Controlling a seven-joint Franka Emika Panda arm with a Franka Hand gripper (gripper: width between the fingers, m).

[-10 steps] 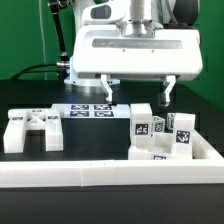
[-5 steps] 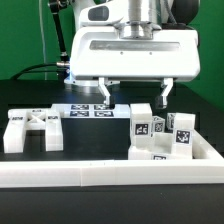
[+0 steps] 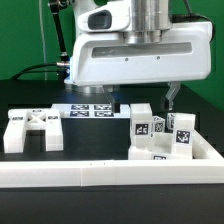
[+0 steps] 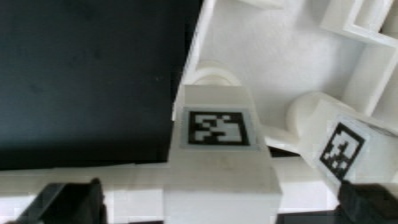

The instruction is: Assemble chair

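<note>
Pincer (image 3: 140, 99) wide open, empty, above chair pieces (image 3: 160, 133)

Black table (image 3: 25, 92) carries marker board (image 3: 88, 111), white chair pieces (image 3: 30, 130), border frame (image 3: 100, 178)

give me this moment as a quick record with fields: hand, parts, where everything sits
hand: open, hovering above the tagged blocks, gripping nothing
tagged blocks: upright cluster at the exterior view's right, inside the border frame
cross-braced part: at the exterior view's left, apart from the cluster
marker board: lying flat behind the parts
wrist view: one tagged block directly under the hand
</note>
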